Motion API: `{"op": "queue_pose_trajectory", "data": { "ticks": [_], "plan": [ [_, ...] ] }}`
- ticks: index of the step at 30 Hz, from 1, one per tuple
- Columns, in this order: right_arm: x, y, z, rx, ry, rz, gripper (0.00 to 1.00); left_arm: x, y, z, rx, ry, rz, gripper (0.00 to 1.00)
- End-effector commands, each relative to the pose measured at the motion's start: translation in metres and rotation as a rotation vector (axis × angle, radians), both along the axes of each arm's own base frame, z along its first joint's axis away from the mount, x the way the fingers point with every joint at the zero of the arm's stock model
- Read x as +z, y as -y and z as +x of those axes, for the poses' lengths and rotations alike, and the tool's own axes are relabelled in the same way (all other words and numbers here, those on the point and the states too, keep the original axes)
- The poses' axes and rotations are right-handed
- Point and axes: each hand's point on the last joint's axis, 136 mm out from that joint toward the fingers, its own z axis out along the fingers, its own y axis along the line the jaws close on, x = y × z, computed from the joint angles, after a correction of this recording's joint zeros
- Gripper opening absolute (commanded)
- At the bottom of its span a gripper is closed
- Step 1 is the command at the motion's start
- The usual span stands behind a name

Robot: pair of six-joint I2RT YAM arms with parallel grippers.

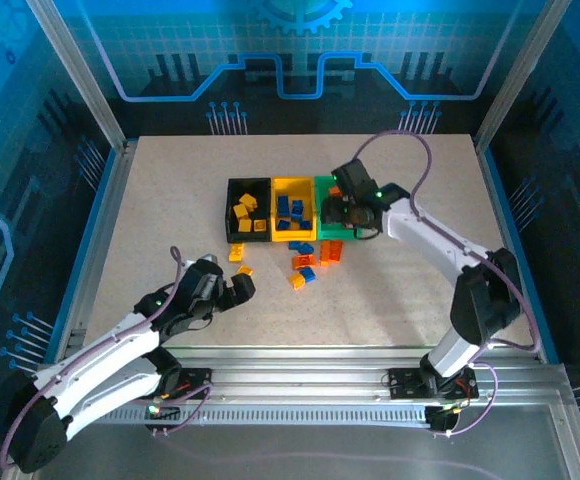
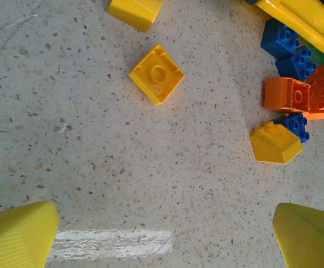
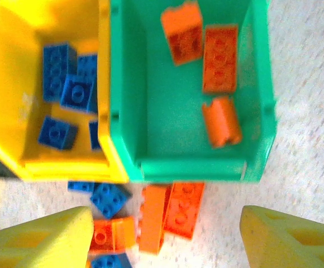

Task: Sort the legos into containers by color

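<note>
Three joined bins stand mid-table: black (image 1: 232, 195) holding yellow legos, yellow (image 1: 278, 185) holding blue ones, and green (image 1: 323, 185). In the right wrist view the green bin (image 3: 156, 111) holds three orange bricks (image 3: 220, 57), and the yellow bin (image 3: 17, 67) holds several blue bricks (image 3: 67, 84). My right gripper (image 3: 165, 240) hangs open over the green bin's near edge, above two loose orange bricks (image 3: 170, 215). My left gripper (image 2: 165, 240) is open and empty over bare table, short of a yellow brick (image 2: 157, 73). A yellow sloped brick (image 2: 276, 143), orange bricks (image 2: 287, 94) and blue bricks (image 2: 282, 39) lie to its right.
Loose legos lie scattered in front of the bins: yellow ones (image 1: 240, 262) on the left, orange and blue ones (image 1: 310, 258) in the middle. A bright reflection of light is on the table between the left fingers. Metal rails run along the table's sides.
</note>
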Motion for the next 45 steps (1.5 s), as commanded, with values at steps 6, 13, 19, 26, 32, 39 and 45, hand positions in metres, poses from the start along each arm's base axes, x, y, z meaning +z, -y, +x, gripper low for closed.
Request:
{"op": "queue_pose_trajectory", "data": {
  "ticks": [6,13,19,26,32,39,45],
  "plan": [
    [-0.059,-0.030,-0.028,0.049,-0.089,0.016,0.57,-0.002,0.005,0.001,-0.022,-0.005,-0.015,0.99],
    [-0.090,-0.041,-0.013,0.041,-0.135,-0.055,0.52,-0.002,0.007,0.000,-0.028,-0.008,-0.029,0.99],
    [-0.108,-0.034,-0.012,0.016,-0.180,-0.126,0.45,-0.001,0.008,0.000,-0.031,-0.003,-0.030,0.99],
    [-0.117,-0.025,-0.021,0.011,-0.220,-0.166,0.35,-0.002,0.007,0.000,-0.034,-0.003,-0.027,0.99],
    [-0.109,-0.022,-0.034,0.023,-0.211,-0.135,0.27,-0.001,0.009,0.000,-0.040,-0.002,-0.032,0.99],
    [-0.054,-0.026,-0.057,0.092,-0.136,-0.024,0.24,0.003,0.009,0.002,-0.049,0.008,-0.024,0.99],
    [0.001,-0.012,-0.030,0.075,-0.007,0.009,0.25,0.002,0.008,0.002,-0.051,0.003,-0.010,0.99]
  ]
}}
